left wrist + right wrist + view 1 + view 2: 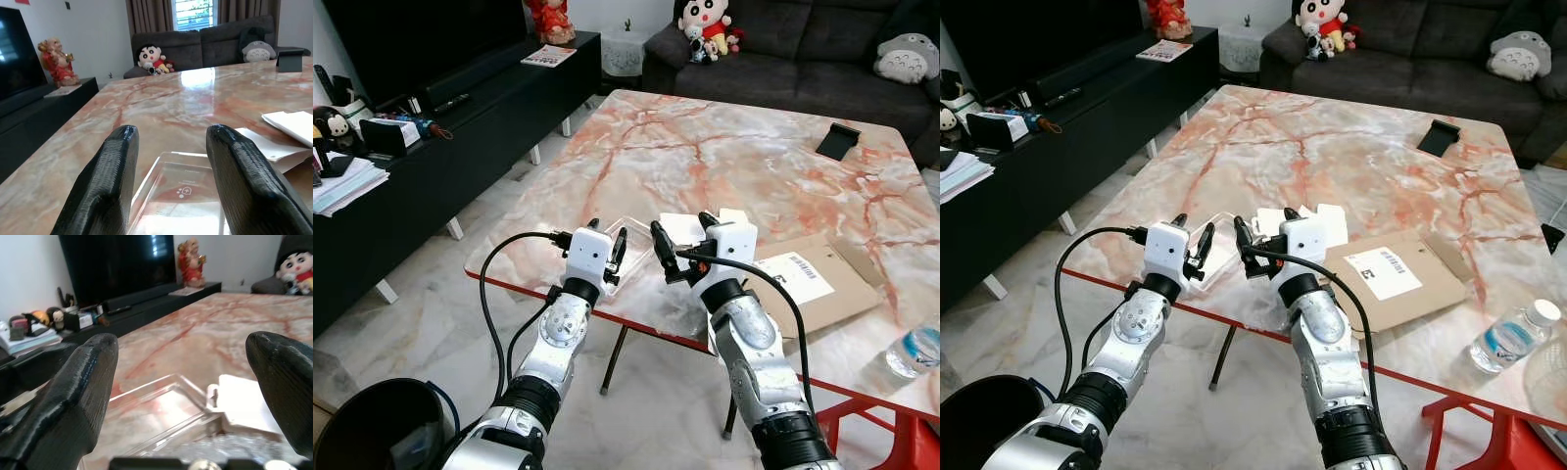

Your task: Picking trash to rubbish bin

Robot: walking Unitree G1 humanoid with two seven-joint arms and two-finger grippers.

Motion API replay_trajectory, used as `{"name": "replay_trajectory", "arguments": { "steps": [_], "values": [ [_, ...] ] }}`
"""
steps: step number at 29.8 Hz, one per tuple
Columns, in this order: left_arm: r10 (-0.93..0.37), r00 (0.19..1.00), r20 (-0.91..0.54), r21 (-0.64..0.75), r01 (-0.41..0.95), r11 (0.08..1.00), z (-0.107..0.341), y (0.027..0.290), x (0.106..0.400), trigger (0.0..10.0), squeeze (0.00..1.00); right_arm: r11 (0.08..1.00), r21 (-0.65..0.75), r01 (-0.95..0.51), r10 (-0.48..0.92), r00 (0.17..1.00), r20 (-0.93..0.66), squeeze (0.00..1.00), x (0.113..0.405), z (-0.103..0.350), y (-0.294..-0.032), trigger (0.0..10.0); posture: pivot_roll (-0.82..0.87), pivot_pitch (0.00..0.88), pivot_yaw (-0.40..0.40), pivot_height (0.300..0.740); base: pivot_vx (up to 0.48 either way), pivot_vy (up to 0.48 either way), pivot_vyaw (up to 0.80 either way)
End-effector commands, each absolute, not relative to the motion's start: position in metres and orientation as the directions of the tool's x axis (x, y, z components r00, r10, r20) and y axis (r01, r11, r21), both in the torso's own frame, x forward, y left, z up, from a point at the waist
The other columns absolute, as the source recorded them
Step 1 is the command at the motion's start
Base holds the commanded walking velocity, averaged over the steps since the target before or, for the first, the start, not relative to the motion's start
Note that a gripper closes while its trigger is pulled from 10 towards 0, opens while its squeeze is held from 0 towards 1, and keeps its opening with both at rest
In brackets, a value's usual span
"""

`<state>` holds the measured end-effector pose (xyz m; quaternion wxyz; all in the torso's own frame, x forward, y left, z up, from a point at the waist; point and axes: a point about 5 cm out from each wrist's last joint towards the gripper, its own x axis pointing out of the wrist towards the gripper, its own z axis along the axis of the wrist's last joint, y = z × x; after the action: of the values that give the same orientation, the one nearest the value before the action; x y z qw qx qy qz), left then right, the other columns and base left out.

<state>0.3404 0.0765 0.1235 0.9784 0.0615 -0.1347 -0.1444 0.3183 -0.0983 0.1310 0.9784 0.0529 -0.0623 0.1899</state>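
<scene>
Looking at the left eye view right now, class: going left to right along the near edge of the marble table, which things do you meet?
Left pincer → clear plastic tray → right pincer → flat cardboard sheet → water bottle.

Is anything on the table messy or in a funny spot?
Yes. A flattened brown cardboard piece lies askew, just inside the marble table's near edge. Beside it, a clear plastic tray and white paper scraps sit loose by that edge.
</scene>
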Motion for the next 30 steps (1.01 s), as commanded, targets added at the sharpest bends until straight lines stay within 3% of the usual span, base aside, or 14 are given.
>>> {"name": "replay_trajectory", "arguments": {
  "steps": [1, 19, 30],
  "values": [
    [-0.299, 0.922, 0.244, 0.153, 0.268, 0.951, 0.125, 0.078, 0.341, 10.0, 0.00, 0.912, 0.074, -0.404, 0.390, 0.909, 0.148, 1.00, 0.315, 0.134, -0.094, 10.0, -0.12, 0.023, -0.032, 0.740, 0.000, 0.000, 0.00],
    [-0.308, 0.923, 0.231, 0.144, 0.281, 0.949, 0.123, 0.076, 0.340, 10.0, 0.00, 0.916, 0.015, -0.401, 0.394, 0.907, 0.147, 1.00, 0.308, 0.142, -0.093, 10.0, -0.12, 0.024, -0.033, 0.740, 0.000, 0.000, 0.00],
    [-0.301, 0.930, 0.210, 0.137, 0.277, 0.951, 0.116, 0.079, 0.338, 10.0, 0.00, 0.946, -0.032, -0.322, 0.323, 0.946, 0.037, 1.00, 0.304, 0.122, -0.105, 10.0, -0.12, 0.026, -0.034, 0.740, 0.000, 0.000, 0.00]
  ]
}}
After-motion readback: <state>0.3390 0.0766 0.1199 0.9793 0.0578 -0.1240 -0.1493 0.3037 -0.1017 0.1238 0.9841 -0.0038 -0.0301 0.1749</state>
